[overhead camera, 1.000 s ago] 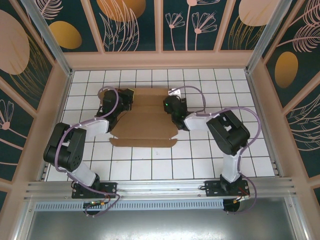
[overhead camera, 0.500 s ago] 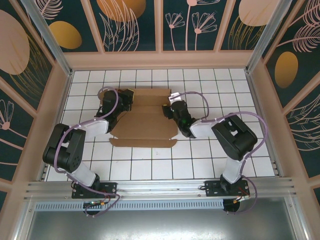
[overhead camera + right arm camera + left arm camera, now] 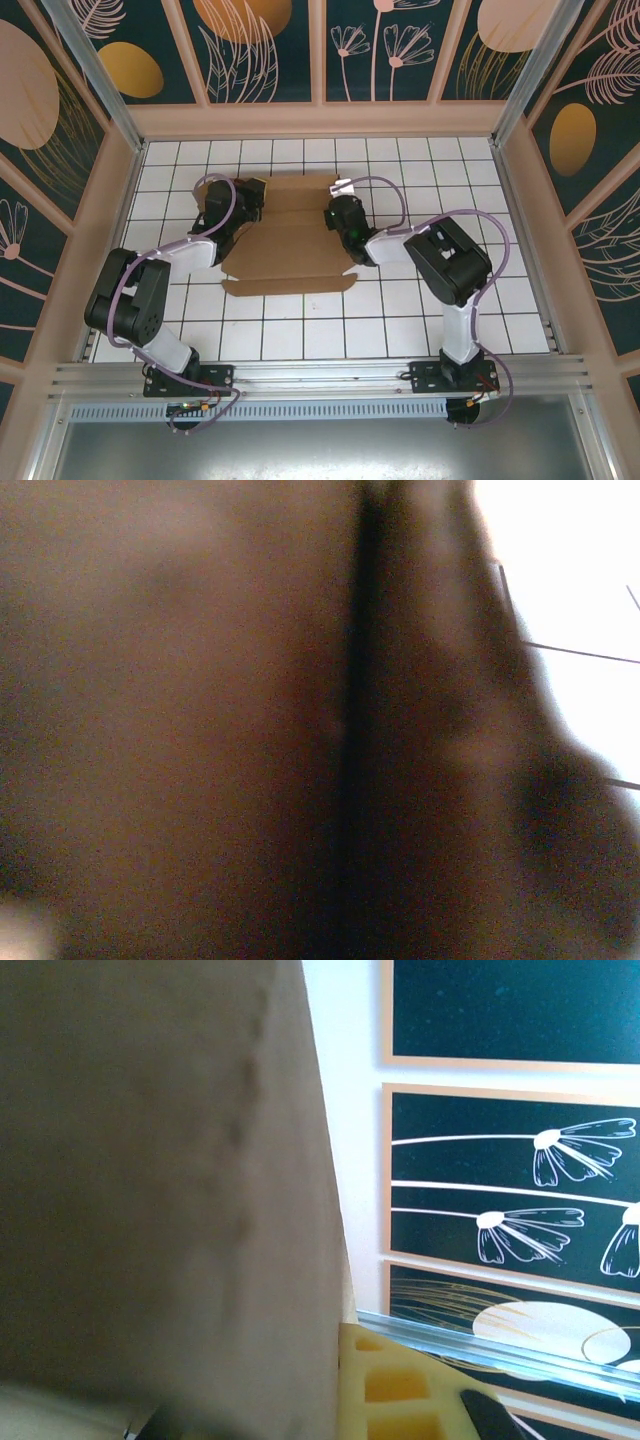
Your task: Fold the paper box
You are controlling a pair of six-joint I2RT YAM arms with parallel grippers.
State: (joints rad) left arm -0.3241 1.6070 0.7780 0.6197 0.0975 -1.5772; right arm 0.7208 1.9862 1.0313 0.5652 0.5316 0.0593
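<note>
Side-flap step in hand: paper box (image 3: 290, 245) lies flat near worktop (image 3: 400, 320) far edge, left tool (image 3: 243, 200) and right tool (image 3: 335, 212) closed on its ends. Next move, judged: open left tool to let go of its end, right tool keeping hold.

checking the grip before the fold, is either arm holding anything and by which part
Both look shut on the paper box: left gripper on its left edge, right gripper on its right edge.

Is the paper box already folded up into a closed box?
No, the paper box is an open sheet spread on the tiled table, near flap lying flat.
</note>
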